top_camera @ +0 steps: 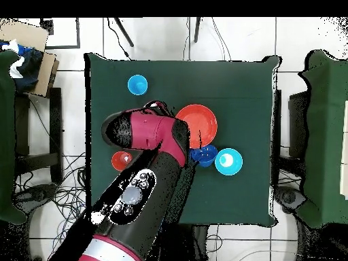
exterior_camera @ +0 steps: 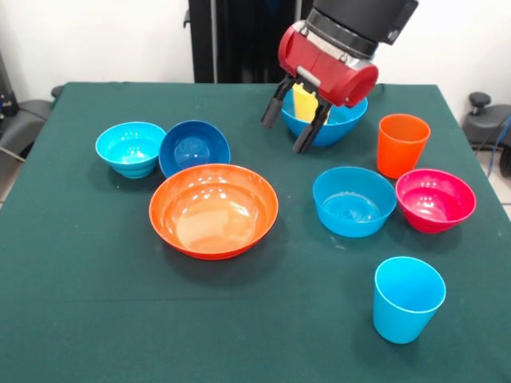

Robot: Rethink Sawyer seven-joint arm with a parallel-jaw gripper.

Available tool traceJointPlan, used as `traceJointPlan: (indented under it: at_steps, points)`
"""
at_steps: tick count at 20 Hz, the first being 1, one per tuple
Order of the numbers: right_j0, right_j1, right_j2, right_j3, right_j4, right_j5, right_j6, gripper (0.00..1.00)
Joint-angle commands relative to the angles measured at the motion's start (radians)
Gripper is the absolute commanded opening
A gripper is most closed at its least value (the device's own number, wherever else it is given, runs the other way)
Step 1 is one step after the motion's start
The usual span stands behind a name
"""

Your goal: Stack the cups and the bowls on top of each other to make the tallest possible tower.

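Sitting in the blue bowl [exterior_camera: 339, 126] is the shiny yellow cup [exterior_camera: 305, 103] — the gripper [exterior_camera: 295, 121] is holding nothing between its black jaws.

A dark green cloth covers the square worktop [exterior_camera: 96, 319]. Behind its far edge in the front view stands a white wall [exterior_camera: 96, 40], with a black chair [exterior_camera: 20, 120] off the far left corner. From overhead, the floor [top_camera: 238, 41] is pale tile with dark joints, and cables [top_camera: 51, 197] trail across it. A cardboard box [top_camera: 30, 58] sits beyond one side edge.
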Motion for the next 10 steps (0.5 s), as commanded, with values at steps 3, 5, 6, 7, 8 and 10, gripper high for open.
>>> traceJointPlan:
  at_steps: [3, 5, 6, 7, 8, 10]
  points:
    - [-0.002, -0.030, 0.141, 0.098, 0.017, 0.137, 0.076, 1.00]
    - [0.000, -0.036, 0.140, 0.098, 0.019, 0.157, 0.077, 1.00]
    - [0.003, -0.040, 0.139, 0.098, 0.020, 0.166, 0.078, 1.00]
    - [0.003, -0.042, 0.138, 0.095, 0.021, 0.178, 0.079, 1.00]
    - [0.005, -0.045, 0.137, 0.095, 0.021, 0.186, 0.081, 1.00]
    - [0.005, -0.046, 0.136, 0.091, 0.021, 0.198, 0.079, 1.00]
